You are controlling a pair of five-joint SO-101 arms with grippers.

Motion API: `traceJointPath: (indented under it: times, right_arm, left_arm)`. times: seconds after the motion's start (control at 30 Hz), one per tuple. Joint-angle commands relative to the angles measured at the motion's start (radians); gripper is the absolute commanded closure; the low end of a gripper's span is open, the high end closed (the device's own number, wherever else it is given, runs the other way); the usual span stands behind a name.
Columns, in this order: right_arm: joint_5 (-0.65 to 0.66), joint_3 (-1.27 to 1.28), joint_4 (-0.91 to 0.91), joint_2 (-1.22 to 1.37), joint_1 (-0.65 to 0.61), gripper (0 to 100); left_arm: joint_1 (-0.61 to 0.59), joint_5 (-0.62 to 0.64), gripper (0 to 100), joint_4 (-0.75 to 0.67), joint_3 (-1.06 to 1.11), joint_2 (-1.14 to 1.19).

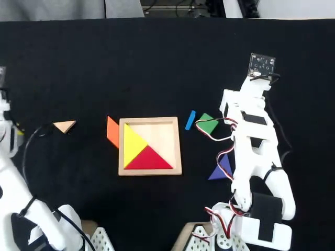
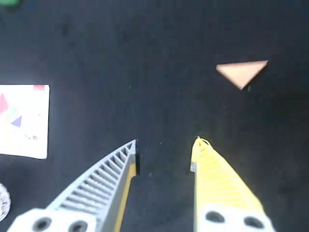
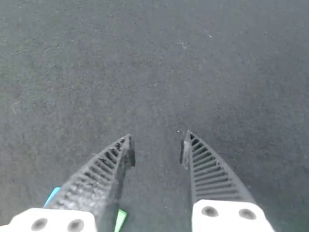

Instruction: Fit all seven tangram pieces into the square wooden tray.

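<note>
Apparently mid-task, with the tray (image 1: 150, 120) at the tabletop's (image 1: 78, 68) centre only partly filled, the left fingers (image 2: 215, 179) hang spread and empty near the tan triangle (image 2: 241, 71) toward the left edge, probably the next pick, the right fingers (image 3: 104, 179) likewise spread.

A robotics lab bench is indicated: a table draped in black cloth (image 1: 157, 63) is flanked by two white printed-plastic robot arms (image 1: 255, 151), with exposed servo wires (image 1: 224, 153) and loose black cables (image 1: 175, 6) seen behind.

No readable text, numbers or signs; on the white card (image 2: 24, 121), blurred coloured marks, too faint to read
</note>
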Motion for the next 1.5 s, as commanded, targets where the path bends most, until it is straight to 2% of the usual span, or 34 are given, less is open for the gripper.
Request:
traceJointPath:
  times: [0.0,0.1,0.17,0.23,0.37,0.43,0.6,0.8,0.9,1.03,1.17,1.47]
  right_arm:
    - [-0.005,-0.007,-0.018,-0.004,-0.018,83.2]
    - [-0.005,-0.004,-0.018,-0.004,-0.020,83.2]
    - [-0.005,-0.004,-0.018,-0.004,-0.020,83.2]
    - [-0.005,-0.004,-0.018,-0.004,-0.020,83.2]
    - [-0.005,-0.002,-0.018,-0.002,-0.020,83.2]
    - [-0.005,-0.002,-0.018,-0.002,-0.020,83.2]
    - [-0.005,0.004,-0.021,-0.002,-0.020,83.2]
    - [-0.005,0.030,-0.097,-0.002,-0.020,83.2]
    - [-0.005,0.030,-0.097,-0.002,-0.020,83.2]
    - [-0.005,0.030,-0.097,-0.002,-0.020,83.2]
    - [-0.005,0.030,-0.097,-0.002,-0.020,83.2]
    - [-0.005,0.030,-0.097,-0.002,-0.020,83.2]
  left_arm:
    - [-0.093,-0.031,81,0.003,0.007,-0.029]
    - [-0.128,-0.032,81,0.002,0.010,-0.020]
    - [-0.107,-0.032,81,0.002,0.021,-0.017]
    - [-0.024,-0.028,81,-0.026,0.074,-0.017]
    - [0.216,-0.018,81,-0.150,0.245,-0.017]
    - [0.312,0.029,81,-0.233,0.320,-0.017]
    - [0.450,0.135,80,-0.385,0.407,-0.003]
    - [0.572,0.193,80,-0.407,0.277,0.255]
    - [0.641,0.215,80,-0.338,0.150,0.477]
    - [0.719,0.327,80,-0.272,-0.004,0.683]
    - [0.759,0.376,75,-0.301,-0.012,0.701]
    - [0.759,0.405,74,-0.379,-0.002,0.717]
